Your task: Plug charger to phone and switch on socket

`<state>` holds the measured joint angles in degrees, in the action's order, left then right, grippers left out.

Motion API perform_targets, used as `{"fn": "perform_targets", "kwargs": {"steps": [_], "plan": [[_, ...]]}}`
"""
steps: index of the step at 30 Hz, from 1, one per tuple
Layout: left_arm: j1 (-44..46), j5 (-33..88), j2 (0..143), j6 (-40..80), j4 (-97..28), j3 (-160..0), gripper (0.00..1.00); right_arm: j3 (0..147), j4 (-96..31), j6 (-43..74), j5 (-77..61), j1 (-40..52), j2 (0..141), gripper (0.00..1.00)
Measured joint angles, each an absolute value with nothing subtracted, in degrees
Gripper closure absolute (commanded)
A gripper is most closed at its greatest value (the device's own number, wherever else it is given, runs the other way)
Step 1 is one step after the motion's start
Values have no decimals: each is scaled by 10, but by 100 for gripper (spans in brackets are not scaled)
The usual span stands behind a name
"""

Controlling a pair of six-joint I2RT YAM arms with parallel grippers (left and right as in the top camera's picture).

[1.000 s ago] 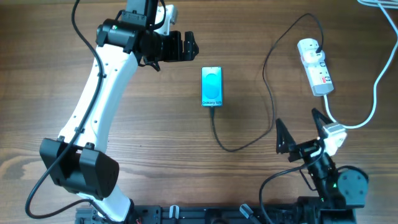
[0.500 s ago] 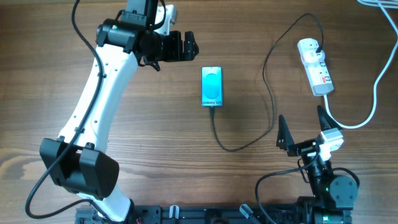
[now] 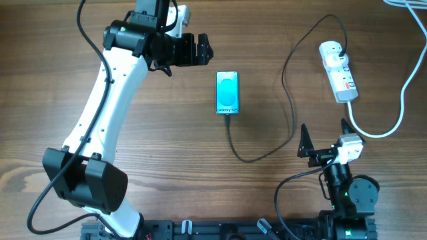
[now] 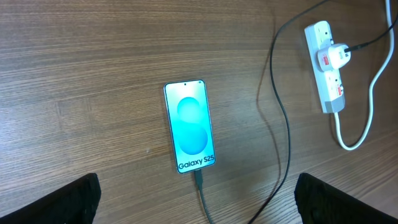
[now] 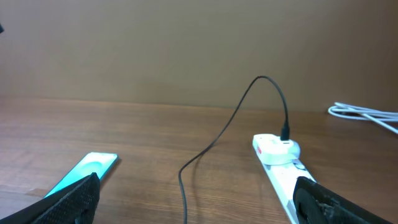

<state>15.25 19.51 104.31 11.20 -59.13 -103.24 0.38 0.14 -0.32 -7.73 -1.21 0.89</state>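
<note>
The phone [image 3: 227,93] lies flat mid-table, cyan screen up, and shows in the left wrist view [image 4: 189,134] and the right wrist view [image 5: 84,173]. The thin black charger cable [image 3: 288,100] runs from the phone's near end in a loop up to the white adapter in the socket strip [image 3: 338,80]; its plug tip sits at the phone's port [image 4: 198,176]. The socket also shows in the wrist views [image 4: 327,71] [image 5: 286,174]. My left gripper [image 3: 200,50] is open and empty, up and left of the phone. My right gripper [image 3: 325,140] is open and empty, near the front right.
A thick white lead [image 3: 393,113] curves from the socket's near end to the right edge and back up to the far right corner. White cable coils [image 5: 367,115] lie far right on the wooden table [image 3: 167,153].
My right arm has come down a little and turned, its gripper now nearly level. The left arm, phone, charger and socket have not moved.
</note>
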Motion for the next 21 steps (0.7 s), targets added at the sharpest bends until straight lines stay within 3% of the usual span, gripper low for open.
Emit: {"fn": "perform_targets", "kwargs": {"steps": [21], "plan": [[152,195,1043,112,-591,-1032,0,4,-1,-1,-40,-12,9,0]]}}
